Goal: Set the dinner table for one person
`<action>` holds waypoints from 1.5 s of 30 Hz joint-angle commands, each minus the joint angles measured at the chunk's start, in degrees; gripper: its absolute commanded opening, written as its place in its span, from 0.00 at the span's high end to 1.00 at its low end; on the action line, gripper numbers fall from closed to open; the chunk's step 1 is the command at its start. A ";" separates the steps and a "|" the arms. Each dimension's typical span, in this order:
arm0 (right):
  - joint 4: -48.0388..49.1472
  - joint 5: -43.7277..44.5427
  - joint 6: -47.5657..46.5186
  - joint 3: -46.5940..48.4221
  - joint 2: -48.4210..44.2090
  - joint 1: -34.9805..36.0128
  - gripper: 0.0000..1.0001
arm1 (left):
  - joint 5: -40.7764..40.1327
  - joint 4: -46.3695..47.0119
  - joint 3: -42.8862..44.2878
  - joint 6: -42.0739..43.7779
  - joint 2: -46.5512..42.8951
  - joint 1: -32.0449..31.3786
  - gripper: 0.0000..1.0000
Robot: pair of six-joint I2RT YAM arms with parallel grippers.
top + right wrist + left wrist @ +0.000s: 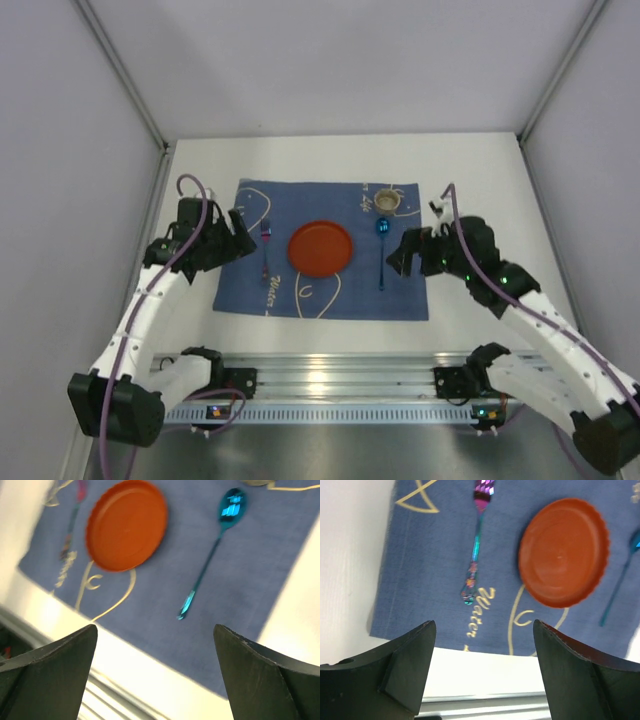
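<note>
On the white dinner table (480,165) lies a blue placemat (320,300) with pale line drawings. An orange plate (321,248) sits at its middle, also in the left wrist view (563,552) and the right wrist view (126,524). An iridescent fork (266,250) (476,545) lies left of the plate. A blue spoon (382,250) (212,550) lies right of it. A small tan cup (388,200) stands at the mat's far right. My left gripper (236,232) (482,645) hovers open and empty by the mat's left edge. My right gripper (402,252) (155,650) hovers open and empty by the mat's right edge.
A ribbed aluminium rail (330,385) runs along the table's near edge, with both arm bases on it. Grey walls enclose the table at left, right and back. Bare white tabletop (330,155) lies beyond the mat.
</note>
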 commanded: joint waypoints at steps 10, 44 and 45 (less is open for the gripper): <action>-18.00 12.77 20.44 -2.39 -26.71 12.69 0.00 | -0.90 10.17 -12.70 -0.30 -12.02 -4.24 0.16; -41.62 12.24 10.86 7.19 -43.50 12.69 0.00 | -25.13 38.95 -18.93 14.70 8.18 -4.15 0.02; -42.34 12.51 11.82 7.89 -43.94 12.78 0.00 | -25.48 41.52 -19.28 16.20 11.07 -4.15 0.02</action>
